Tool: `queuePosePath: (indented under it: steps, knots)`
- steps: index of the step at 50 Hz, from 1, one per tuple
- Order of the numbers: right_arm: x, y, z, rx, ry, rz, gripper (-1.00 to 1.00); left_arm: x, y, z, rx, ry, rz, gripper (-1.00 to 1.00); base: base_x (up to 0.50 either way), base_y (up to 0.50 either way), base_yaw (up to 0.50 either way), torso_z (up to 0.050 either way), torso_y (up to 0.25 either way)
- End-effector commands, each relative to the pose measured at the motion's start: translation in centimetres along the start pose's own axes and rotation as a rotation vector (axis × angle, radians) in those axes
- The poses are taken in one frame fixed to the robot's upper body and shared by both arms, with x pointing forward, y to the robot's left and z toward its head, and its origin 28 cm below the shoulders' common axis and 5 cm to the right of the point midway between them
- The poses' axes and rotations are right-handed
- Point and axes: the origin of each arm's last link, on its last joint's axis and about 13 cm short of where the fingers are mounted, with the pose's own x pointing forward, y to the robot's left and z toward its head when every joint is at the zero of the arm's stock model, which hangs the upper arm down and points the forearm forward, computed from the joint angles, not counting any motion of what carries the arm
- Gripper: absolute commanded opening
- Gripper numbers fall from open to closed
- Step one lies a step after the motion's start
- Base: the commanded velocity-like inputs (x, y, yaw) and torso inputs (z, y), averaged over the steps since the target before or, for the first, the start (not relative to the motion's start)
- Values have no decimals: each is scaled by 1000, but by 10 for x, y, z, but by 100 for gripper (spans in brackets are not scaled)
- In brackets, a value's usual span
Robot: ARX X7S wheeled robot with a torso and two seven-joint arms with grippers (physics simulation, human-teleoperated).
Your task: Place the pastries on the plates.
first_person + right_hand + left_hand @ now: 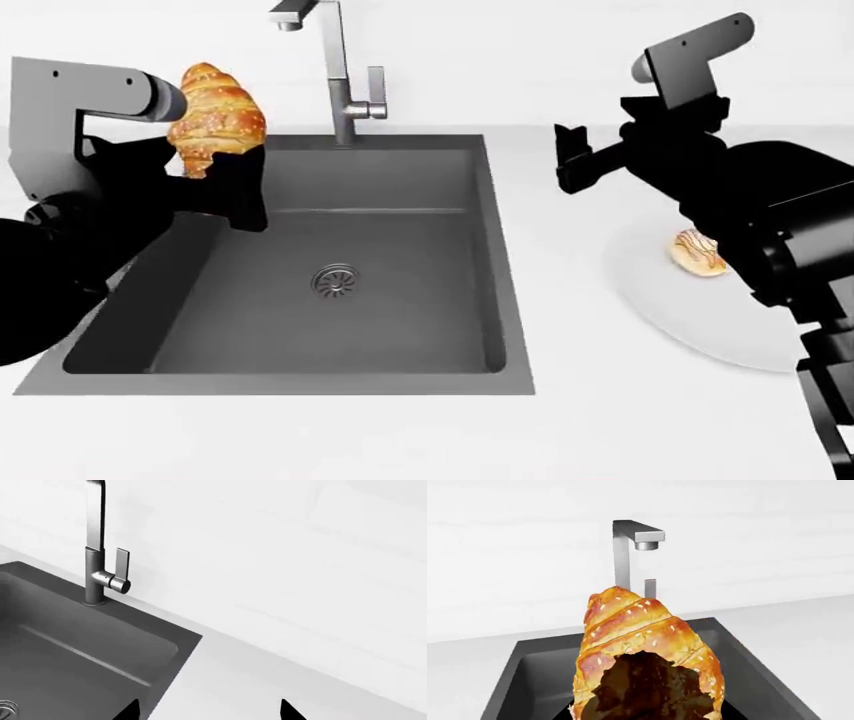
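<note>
Head view: croissant (218, 113) seemingly in left tool (220, 185).

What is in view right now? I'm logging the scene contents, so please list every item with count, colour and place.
croissant: one, golden-brown, held up in the left gripper over the sink's left edge
bun: one, tan with dark stripes, on the plate
plate: one visible, white, on the counter right of the sink, partly hidden by the right arm
sink: one, dark grey, centre of the counter, with a drain
faucet: one, silver, behind the sink
counter: white, all round the sink
left gripper: black, shut on the croissant
right gripper: black, open, above the counter right of the sink
</note>
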Motion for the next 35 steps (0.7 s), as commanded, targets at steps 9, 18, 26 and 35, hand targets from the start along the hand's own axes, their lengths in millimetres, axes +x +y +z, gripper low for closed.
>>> queuePosePath:
  steps: [9, 18, 26, 35]
  knots:
    - [2, 1, -1, 1, 1, 4, 100, -1, 2, 2, -19, -9, 14, -100, 0, 500, 0, 0, 0]
    - [2, 3, -6, 23, -1, 12, 100, 0, 1, 3, -25, -10, 17, -100, 0, 500, 0, 0, 0]
    - [3, 3, -5, 23, -9, 18, 100, 0, 2, 1, -33, -11, 21, -100, 0, 500, 0, 0, 0]
    - [3, 5, -9, 30, -13, 7, 100, 0, 4, -1, -39, -5, 23, -100, 0, 500, 0, 0, 0]
